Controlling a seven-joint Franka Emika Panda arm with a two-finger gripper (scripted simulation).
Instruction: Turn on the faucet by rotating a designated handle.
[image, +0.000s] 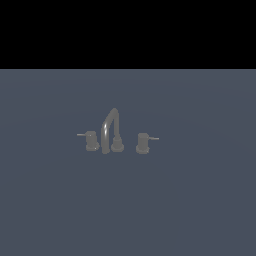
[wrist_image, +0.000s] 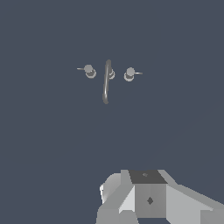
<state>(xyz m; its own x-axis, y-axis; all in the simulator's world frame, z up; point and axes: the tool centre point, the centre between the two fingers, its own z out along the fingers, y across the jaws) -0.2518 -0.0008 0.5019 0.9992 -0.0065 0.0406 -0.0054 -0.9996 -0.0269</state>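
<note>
The faucet (image: 109, 131) is a small dull grey set standing on the flat grey-blue floor, with a tall arched spout on a round base. In the wrist view the faucet (wrist_image: 106, 82) is seen from above and far off. The handle (image: 143, 143) is the squat knob on the exterior view's right, its thin lever pointing right. It also shows in the wrist view as the handle (wrist_image: 130, 73). Only grey blocky parts of my gripper (wrist_image: 148, 197) show at the wrist picture's edge, well apart from the faucet. Its fingertips are not visible. The exterior view shows no arm.
A twin knob (image: 91, 141) with a left-pointing lever stands on the other side of the spout, also visible as the twin knob (wrist_image: 89, 71) in the wrist view. The floor (image: 200, 200) is one plain grey-blue surface around the set.
</note>
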